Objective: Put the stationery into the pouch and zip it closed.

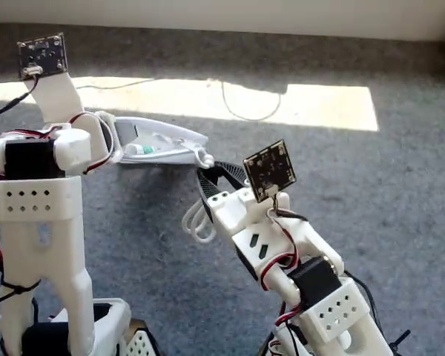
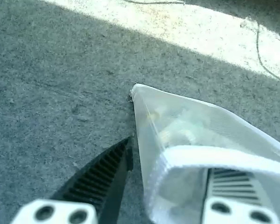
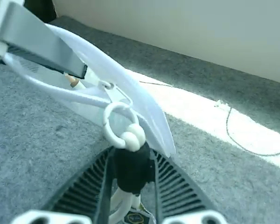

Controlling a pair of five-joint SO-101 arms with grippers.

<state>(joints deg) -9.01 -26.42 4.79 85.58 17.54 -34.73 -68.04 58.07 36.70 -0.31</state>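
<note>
The pouch is up off the carpet, far of centre, with stationery inside. My left gripper [image 2: 175, 161] is open at its left end. My right gripper [image 3: 130, 163] pinches the zip pull [image 3: 123, 135]. I judge zipping is in hand, so next I draw the pull steadily leftward.

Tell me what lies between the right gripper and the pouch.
The zip pull: its black end sits in the right gripper, and its white ring joins the pouch, in the right wrist view.

Left arm [image 1: 41, 200] and right arm [image 1: 297, 259] flank pouch [image 1: 163, 146] (translucent).
</note>
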